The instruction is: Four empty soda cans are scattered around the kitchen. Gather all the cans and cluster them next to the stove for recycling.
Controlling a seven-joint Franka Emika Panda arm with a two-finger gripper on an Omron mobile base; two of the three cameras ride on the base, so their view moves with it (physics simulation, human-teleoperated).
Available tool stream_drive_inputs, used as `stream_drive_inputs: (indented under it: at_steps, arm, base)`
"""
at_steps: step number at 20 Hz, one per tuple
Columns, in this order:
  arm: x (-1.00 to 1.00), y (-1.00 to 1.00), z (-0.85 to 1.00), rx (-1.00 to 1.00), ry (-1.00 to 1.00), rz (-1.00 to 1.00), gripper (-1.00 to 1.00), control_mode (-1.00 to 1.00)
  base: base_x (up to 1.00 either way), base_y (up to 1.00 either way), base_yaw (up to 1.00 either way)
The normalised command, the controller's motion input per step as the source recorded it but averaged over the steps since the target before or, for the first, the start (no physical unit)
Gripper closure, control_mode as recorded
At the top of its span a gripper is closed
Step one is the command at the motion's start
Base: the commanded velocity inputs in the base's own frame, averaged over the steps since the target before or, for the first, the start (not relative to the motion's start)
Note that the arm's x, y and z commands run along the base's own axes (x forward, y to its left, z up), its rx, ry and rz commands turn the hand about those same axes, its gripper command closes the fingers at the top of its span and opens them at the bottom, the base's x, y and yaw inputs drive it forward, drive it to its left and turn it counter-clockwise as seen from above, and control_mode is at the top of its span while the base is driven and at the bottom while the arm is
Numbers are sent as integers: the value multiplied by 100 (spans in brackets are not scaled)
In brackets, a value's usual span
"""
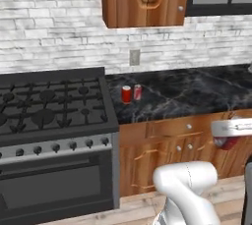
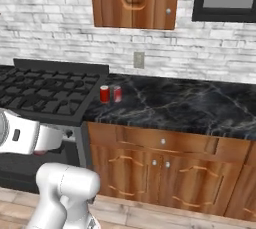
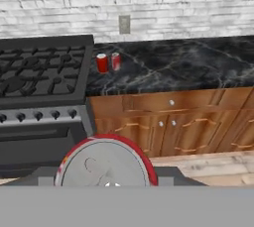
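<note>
Gripper [image 3: 106,184] at the bottom centre of the hand view pinches a red soda can [image 3: 105,164], of which we see the silvery top end-on, rimmed in red. In the left base view the hand sits at the right edge with a patch of red beneath it [image 1: 226,143]; in the right base view it lies at the lower left, the can showing red just under the forearm [image 2: 44,149]. Two further soda cans, one plain red [image 1: 126,94] and one paler with markings [image 1: 138,92], stand upright side by side on the black marble counter [image 1: 197,94], just beside the right edge of the stove [image 1: 54,106], left of frame centre. We judge an empty can to be light, thin-walled and easily dented, with a smooth, slippery side; hold is best taken across the mid-body with moderate pressure, and release should follow only once the base rests flat on the counter.
</note>
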Motion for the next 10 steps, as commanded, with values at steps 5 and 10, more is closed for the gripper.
stream_drive_inputs:
  at_steps: [5,10]
  arm:
    - [0,0,0,0,0,0,100,100]
    - [0,0,0,0,0,0,100,100]
  base:
    - [54,-21,0]
    - [55,0,0]
